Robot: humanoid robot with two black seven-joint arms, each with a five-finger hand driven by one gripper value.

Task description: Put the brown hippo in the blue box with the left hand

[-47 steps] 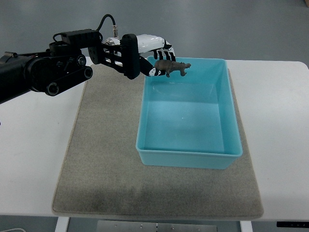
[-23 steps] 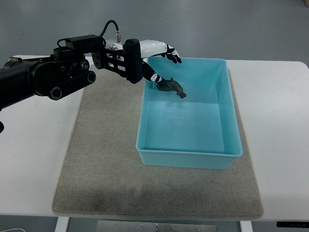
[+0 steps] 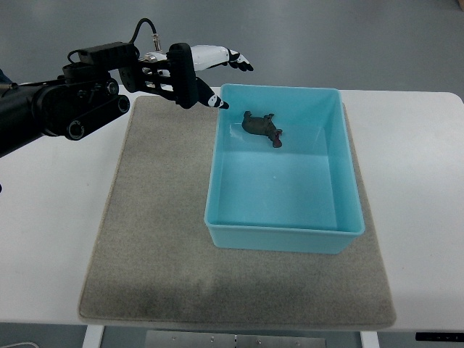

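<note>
I see the brown hippo point(image 3: 262, 126) lying inside the blue box point(image 3: 346, 174), on the floor of the box near its far wall and toward the far left corner. Its long axis runs diagonally across my view, from upper left down to lower right. One end, which looks like the head, points toward the lower right and the middle of the box; the legs seem to stick out sideways, so I read it as lying on its side, though it is too small for me to be sure.

My left hand point(image 3: 206, 61) holds nothing. Its fingers point(image 3: 239, 61) are stretched out and spread, pointing to the right, and the thumb angles down toward the box's far left corner. The hand hangs just beyond that corner, outside the rim, apart from the hippo. The black forearm comes in from the left edge and runs across to the wrist.

The box sits on a beige mat point(image 3: 145, 232), which lies on the white table point(image 3: 420, 188).
</note>
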